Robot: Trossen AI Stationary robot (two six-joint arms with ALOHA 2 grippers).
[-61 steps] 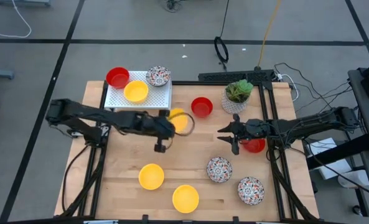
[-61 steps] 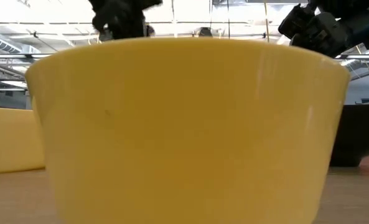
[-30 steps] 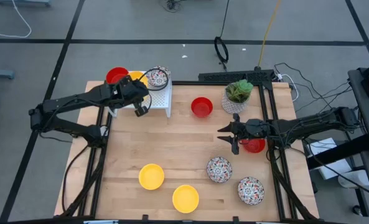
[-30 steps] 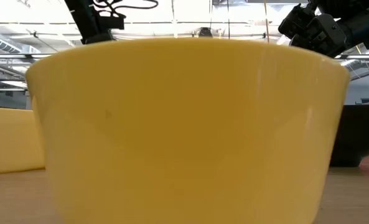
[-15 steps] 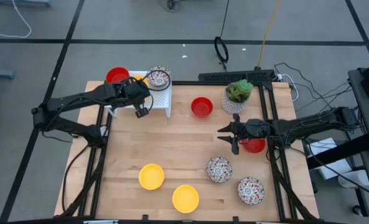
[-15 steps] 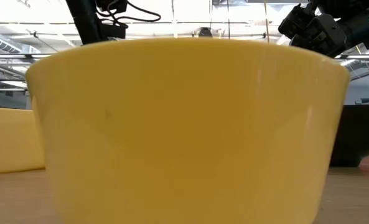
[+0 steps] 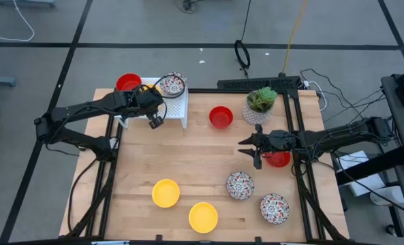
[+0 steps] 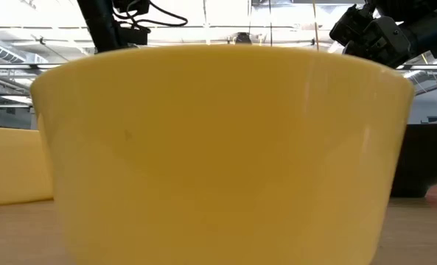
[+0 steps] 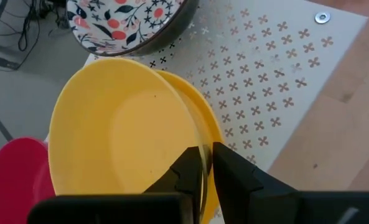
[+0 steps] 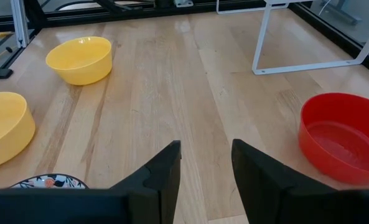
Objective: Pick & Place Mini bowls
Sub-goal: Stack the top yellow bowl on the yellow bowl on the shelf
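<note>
Pinching the rim of a yellow bowl (image 9: pixel 119 149) over the white rack (image 9: pixel 277 62), left gripper (image 9: pixel 204 163) fingers stood nearly closed. Right gripper (image 10: pixel 206 158) hovered over the desk (image 10: pixel 190 81), fingers apart and empty.

There are three red bowls (image 7: pixel 128 82) (image 7: pixel 221 116) (image 7: pixel 281 161), four yellow bowls (image 7: pixel 165 192) (image 7: pixel 203 216) (image 9: pixel 109 143) (image 9: pixel 210 127), three speckled bowls (image 7: pixel 173 84) (image 7: pixel 240 184) (image 7: pixel 274 207), one plant pot (image 7: pixel 259 105) and one white rack (image 7: pixel 178 109).

No readable text, label, brand, number or sign anywhere; only cross-shaped perforations and painted speckle patterns, not lettering.
</note>
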